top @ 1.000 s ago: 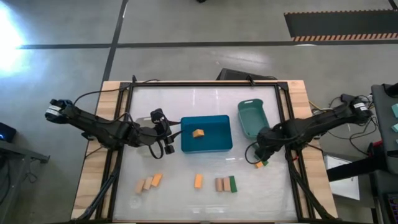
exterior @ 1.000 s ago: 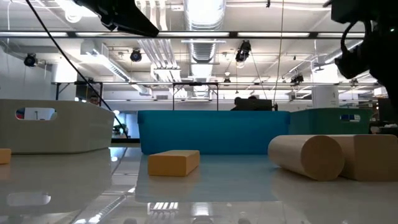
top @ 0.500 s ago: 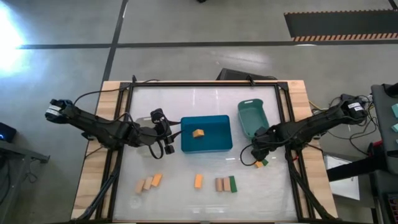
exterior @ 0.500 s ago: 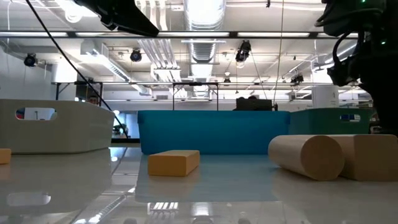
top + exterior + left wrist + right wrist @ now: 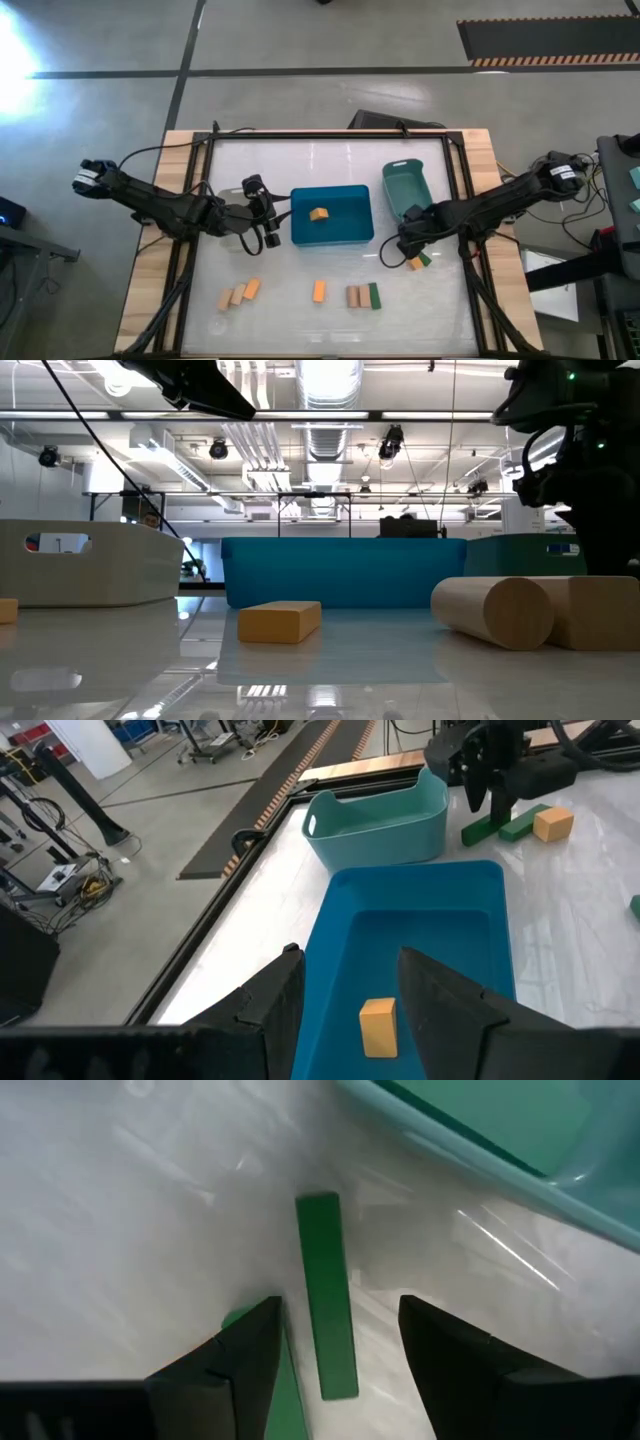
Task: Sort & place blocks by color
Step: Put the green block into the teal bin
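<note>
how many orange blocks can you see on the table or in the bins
4: one orange block inside the blue bin, one at the front left beside two tan blocks, one alone front centre, one by the right tool. More may be hidden.

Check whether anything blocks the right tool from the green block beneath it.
Nothing visible does. In the right wrist view the green block lies flat on the table in the gap ahead of the open right tool, with no other thing between them. The teal bin sits just beyond it, apart.
</note>
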{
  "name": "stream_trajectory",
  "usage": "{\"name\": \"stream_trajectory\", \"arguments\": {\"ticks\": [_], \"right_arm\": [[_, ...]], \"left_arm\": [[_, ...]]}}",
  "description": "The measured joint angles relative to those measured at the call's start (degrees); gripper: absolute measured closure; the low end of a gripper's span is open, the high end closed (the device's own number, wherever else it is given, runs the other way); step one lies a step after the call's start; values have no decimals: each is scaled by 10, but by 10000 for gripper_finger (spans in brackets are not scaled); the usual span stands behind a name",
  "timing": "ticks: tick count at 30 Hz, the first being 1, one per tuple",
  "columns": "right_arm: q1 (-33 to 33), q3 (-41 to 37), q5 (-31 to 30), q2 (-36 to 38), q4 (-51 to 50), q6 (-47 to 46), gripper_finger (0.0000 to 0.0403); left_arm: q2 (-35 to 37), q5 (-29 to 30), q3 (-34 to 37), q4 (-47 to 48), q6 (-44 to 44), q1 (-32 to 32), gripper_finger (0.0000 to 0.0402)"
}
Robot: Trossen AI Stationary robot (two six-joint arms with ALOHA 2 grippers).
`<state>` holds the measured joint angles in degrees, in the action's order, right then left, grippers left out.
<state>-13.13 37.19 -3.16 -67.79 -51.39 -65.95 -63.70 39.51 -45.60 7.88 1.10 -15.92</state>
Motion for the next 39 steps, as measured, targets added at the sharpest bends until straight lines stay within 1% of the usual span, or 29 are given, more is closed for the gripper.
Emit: {"name": "stream_trajectory", "arguments": {"ticks": [5, 8, 11, 17, 19, 25, 29, 35, 37, 39], "right_arm": [[0, 0, -5, -29, 3, 1, 210], [0, 0, -5, -45, 10, 6, 225], [0, 0, -5, -54, 11, 7, 256], [0, -1, -2, -55, 13, 13, 343], [0, -1, 2, -51, 13, 17, 362], [0, 6, 23, -38, 8, 41, 362], [0, 28, 35, -30, 3, 84, 355], [0, 91, 80, -28, 3, 141, 354], [0, 124, 80, -28, 3, 157, 354], [4, 159, 64, -28, 1, 166, 354]], "left_arm": [[0, 0, 0, 0, 0, 0, 256], [0, 0, 0, 0, 0, 0, 256], [0, 0, 0, 0, 0, 0, 256], [0, 0, 0, 0, 0, 1, 256], [0, 0, 0, 0, 0, 1, 256], [0, 0, 0, 0, 0, 0, 256], [0, 0, 0, 0, 0, 0, 256], [0, 0, 0, -2, 0, 0, 256], [0, 0, 0, -2, 0, 0, 256], [0, 0, 0, -2, 0, 0, 256]]}}
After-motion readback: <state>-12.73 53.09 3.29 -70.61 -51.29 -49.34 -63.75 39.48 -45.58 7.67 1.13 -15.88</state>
